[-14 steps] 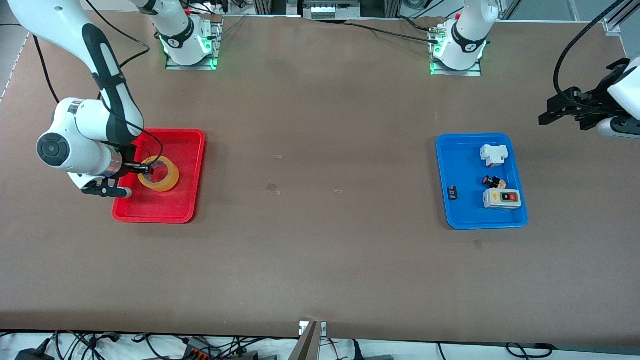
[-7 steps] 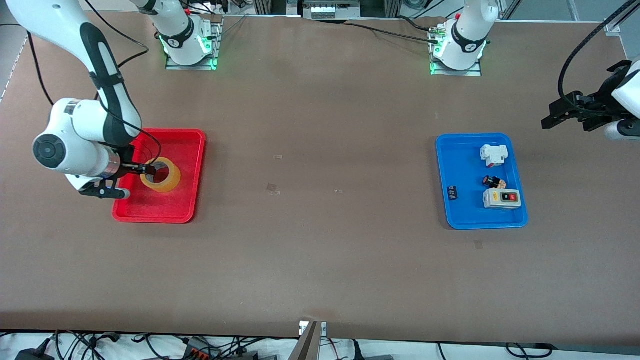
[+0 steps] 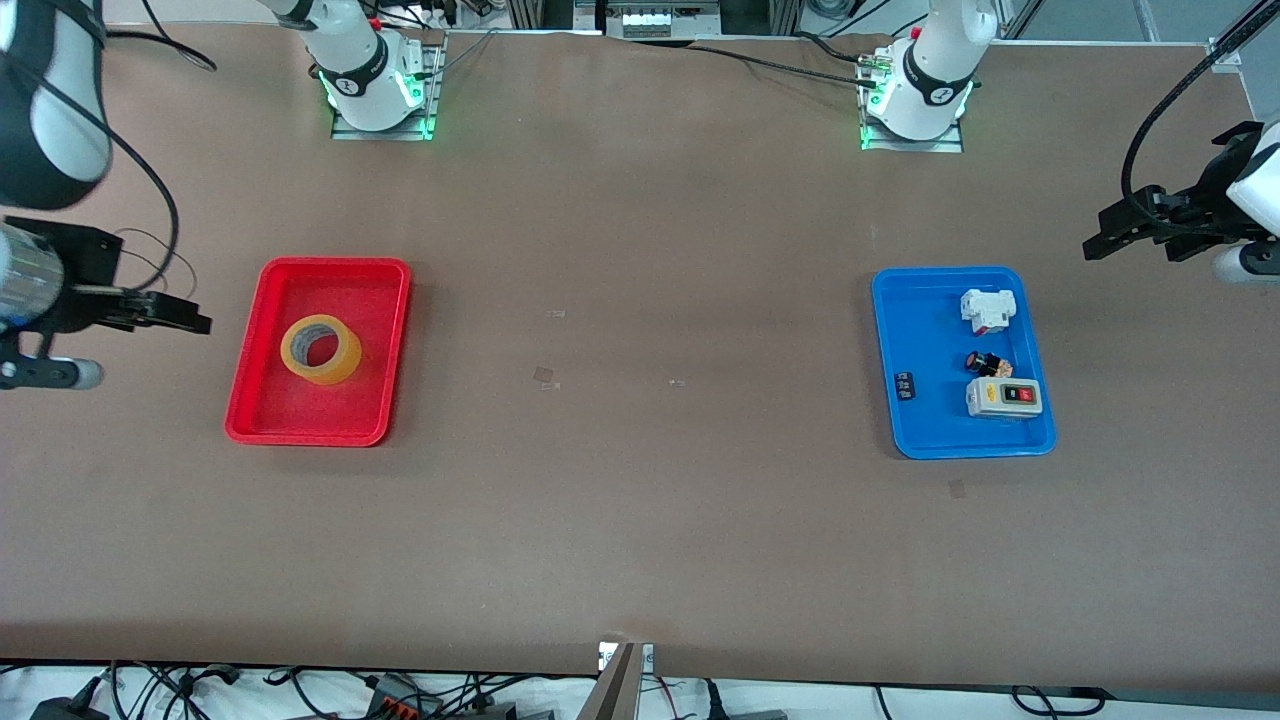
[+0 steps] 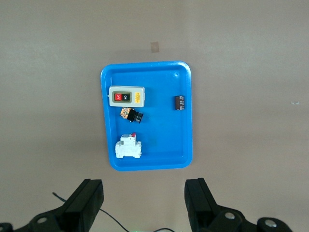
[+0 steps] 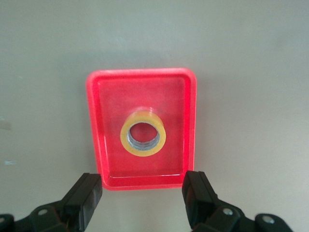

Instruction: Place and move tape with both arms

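The right gripper (image 3: 170,318) hangs in the air over bare table just past the red tray's (image 3: 395,345) edge at the right arm's end, its wrist turned so the fingers point nearly straight down. Its fingers are spread wide and hold nothing. The tape (image 3: 320,349) lies flat in the tray, hole up, near the tray's middle and apart from the gripper. The right wrist view looks straight down on the tray and shows the grey core inside the tape's hole and the two black fingers (image 5: 86,195) standing well apart, clear of the tray's rim. The left arm waits with the left gripper (image 3: 1105,235) over bare table at its own end, near the blue tray (image 3: 925,430), fingers spread and empty. Its wrist view shows the tray's load more plainly: a switch box (image 4: 126,96), a white breaker (image 4: 129,148), a small button (image 4: 132,115) and a black block (image 4: 179,102).
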Tool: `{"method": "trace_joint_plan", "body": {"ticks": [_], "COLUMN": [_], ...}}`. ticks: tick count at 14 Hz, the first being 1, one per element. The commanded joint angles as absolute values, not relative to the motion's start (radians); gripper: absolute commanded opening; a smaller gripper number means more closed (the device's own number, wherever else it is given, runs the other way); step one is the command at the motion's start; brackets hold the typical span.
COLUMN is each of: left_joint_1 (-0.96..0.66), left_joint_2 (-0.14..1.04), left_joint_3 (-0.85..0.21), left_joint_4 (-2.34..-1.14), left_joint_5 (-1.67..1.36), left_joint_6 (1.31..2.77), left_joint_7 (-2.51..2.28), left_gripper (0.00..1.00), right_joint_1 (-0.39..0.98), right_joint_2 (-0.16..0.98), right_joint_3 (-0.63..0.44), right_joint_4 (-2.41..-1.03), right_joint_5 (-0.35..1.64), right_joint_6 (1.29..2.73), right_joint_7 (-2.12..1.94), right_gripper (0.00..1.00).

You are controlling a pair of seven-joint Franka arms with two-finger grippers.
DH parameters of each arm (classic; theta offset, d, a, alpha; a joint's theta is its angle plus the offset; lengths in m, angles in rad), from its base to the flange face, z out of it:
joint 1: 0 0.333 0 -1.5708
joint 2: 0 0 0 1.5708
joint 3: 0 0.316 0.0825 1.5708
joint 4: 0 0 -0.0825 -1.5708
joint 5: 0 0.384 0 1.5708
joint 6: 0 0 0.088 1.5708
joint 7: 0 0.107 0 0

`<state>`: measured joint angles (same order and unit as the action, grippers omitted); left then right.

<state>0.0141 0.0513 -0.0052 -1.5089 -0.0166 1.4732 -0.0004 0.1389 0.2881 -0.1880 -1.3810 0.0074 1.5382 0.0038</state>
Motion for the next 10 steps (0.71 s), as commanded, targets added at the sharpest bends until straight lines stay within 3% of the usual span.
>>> {"method": "trace_joint_plan", "body": {"ticks": [1, 10], "left_joint_1": [0.012, 0.011], "left_joint_2": [0.046, 0.046], "left_joint_3": [-0.011, -0.014], "left_joint_4": [-1.506, -1.506], "left_joint_5": [-0.009, -0.011], "left_joint_6": [1.474, 1.473], "left_joint_7": [-0.015, -0.017], "left_gripper": [1.00, 1.00], "right_joint_1": [0.135, 0.111], "right_joint_2": [0.324, 0.318], "right_joint_3": [-0.190, -0.180], "right_joint_4": [-1.281, -1.275], "right_joint_5": [0.012, 0.064], "right_joint_6": [1.506, 1.551], "right_joint_7": [-0.011, -0.006], "right_gripper": [1.00, 1.00]}}
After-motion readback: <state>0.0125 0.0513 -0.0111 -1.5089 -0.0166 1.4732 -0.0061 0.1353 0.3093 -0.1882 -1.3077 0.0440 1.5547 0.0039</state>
